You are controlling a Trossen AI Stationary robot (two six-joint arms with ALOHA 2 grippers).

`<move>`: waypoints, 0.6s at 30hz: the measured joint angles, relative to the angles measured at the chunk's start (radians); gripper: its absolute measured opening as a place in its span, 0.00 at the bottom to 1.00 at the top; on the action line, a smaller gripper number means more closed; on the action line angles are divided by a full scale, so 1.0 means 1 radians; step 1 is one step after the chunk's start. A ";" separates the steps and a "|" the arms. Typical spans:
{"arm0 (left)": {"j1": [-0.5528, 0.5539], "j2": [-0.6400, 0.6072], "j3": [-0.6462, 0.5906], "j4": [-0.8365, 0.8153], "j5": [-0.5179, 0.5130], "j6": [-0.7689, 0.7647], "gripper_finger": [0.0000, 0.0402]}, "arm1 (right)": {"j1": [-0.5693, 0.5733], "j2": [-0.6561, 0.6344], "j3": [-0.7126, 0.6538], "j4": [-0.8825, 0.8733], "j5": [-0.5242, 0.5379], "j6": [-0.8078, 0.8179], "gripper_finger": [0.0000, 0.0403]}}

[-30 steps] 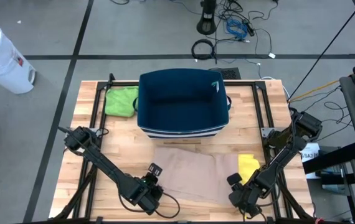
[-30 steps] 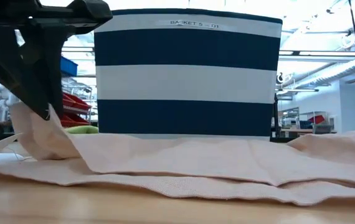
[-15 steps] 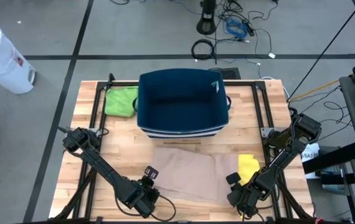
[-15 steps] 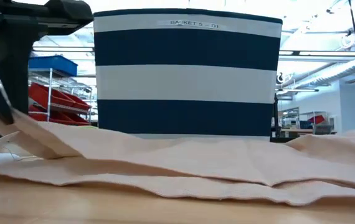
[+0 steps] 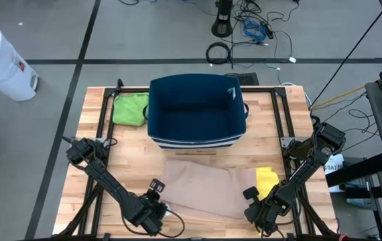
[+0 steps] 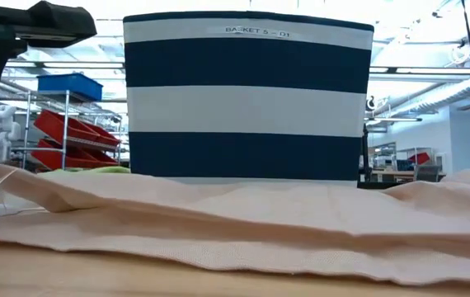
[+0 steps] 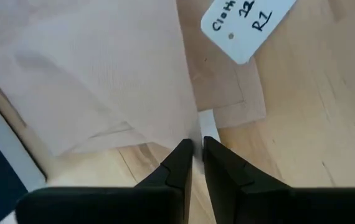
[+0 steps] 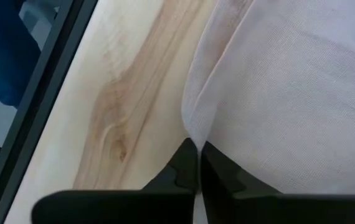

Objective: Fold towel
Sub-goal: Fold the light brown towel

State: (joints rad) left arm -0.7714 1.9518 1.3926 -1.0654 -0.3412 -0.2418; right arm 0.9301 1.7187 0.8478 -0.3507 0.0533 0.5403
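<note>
Towel: beige woven towel, flat with soft folds, on the wooden plank desk before the striped basket
Left end effector: narrow, pinching the towel's near left corner
Right end effector: closed on the towel's right edge
Wrist only: handwritten white tag

The left gripper has pulled the beige towel's near-left corner outward toward the table's left front. The right gripper has clamped shut on the towel's edge.
</note>
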 joint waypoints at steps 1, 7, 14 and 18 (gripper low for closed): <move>-0.002 0.000 0.000 -0.003 0.000 -0.009 0.12 | -0.001 0.000 0.000 0.000 0.000 0.000 0.01; -0.002 0.000 0.000 -0.076 0.000 -0.074 0.12 | -0.001 0.000 0.000 0.001 0.000 0.000 0.00; -0.002 0.000 0.000 -0.072 -0.001 -0.121 0.12 | -0.014 0.001 0.000 0.006 -0.005 -0.002 0.00; -0.002 0.000 0.000 0.003 -0.027 -0.117 0.12 | -0.027 0.002 0.000 0.010 -0.008 -0.003 0.00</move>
State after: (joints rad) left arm -0.7731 1.9518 1.3926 -1.0629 -0.3681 -0.3588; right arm 0.9028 1.7210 0.8474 -0.3408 0.0449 0.5368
